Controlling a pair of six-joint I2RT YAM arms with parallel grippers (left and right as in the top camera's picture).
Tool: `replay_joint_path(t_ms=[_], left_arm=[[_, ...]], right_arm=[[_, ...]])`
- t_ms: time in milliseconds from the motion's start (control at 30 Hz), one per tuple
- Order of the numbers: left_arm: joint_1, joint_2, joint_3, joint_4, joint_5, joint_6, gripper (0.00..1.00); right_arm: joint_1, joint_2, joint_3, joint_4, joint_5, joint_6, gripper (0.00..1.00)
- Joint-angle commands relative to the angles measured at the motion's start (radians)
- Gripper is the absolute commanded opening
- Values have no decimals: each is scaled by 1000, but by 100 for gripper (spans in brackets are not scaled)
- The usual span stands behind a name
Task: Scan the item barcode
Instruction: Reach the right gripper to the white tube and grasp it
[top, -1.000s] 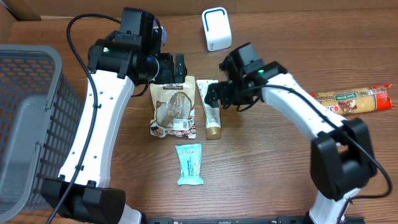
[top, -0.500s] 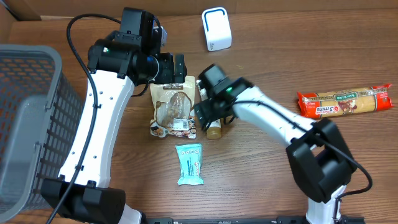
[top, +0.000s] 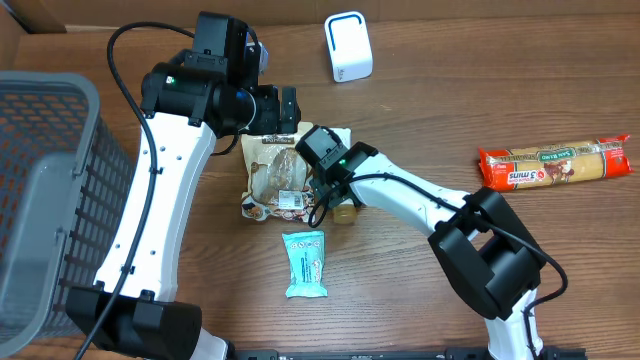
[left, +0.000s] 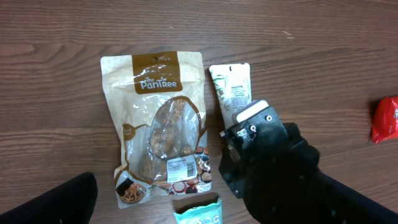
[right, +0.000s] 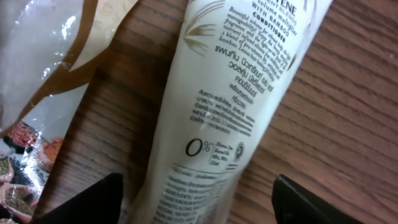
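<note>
Only at right wrist, legible print on conditioner tube (right: 236, 99).

Right end effector (top: 326, 198) over cream tube (top: 341, 136), beside brown pouch (top: 272, 178), white scanner (top: 347, 47) behind

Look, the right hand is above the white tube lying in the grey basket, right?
No. The right hand is above the white tube, but the tube lies on the table, not in the grey basket; the overhead view shows it.
</note>
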Motion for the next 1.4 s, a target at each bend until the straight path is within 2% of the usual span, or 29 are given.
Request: replay_joint_path(t_ms=[0, 100, 267, 467, 800, 967, 1033, 1100, 1233, 1367], left_arm=[[3, 9, 5, 2, -6, -13, 99], [3, 9, 5, 2, -6, -13, 100], [3, 9, 5, 2, -6, -13, 99], [3, 9, 5, 2, -6, -13, 100], [3, 9, 5, 2, -6, -13, 100], [3, 9, 5, 2, -6, -13, 99], [3, 9, 5, 2, -6, -13, 100], [3, 9, 5, 2, -6, -13, 100], [3, 9, 5, 2, -6, -13, 100], [3, 9, 5, 2, -6, -13, 100]], right_arm=[[-6, 2, -3, 5, -16, 11, 70], [-27, 2, -3, -11, -16, 31, 67], [-86, 2, -3, -84, 51, 20, 68], [-186, 0, 10, -165, 88, 16, 85], [-380, -32, 118, -197, -101, 64, 90], [-456, -91, 219, -237, -354, 66, 92], [-467, -121, 243, -236, -442, 109, 91], [-467, -146, 247, -220, -489, 207, 90], [-443, -143, 238, -212, -473, 549, 89], [-383, -133, 172, -182, -277, 959, 89]])
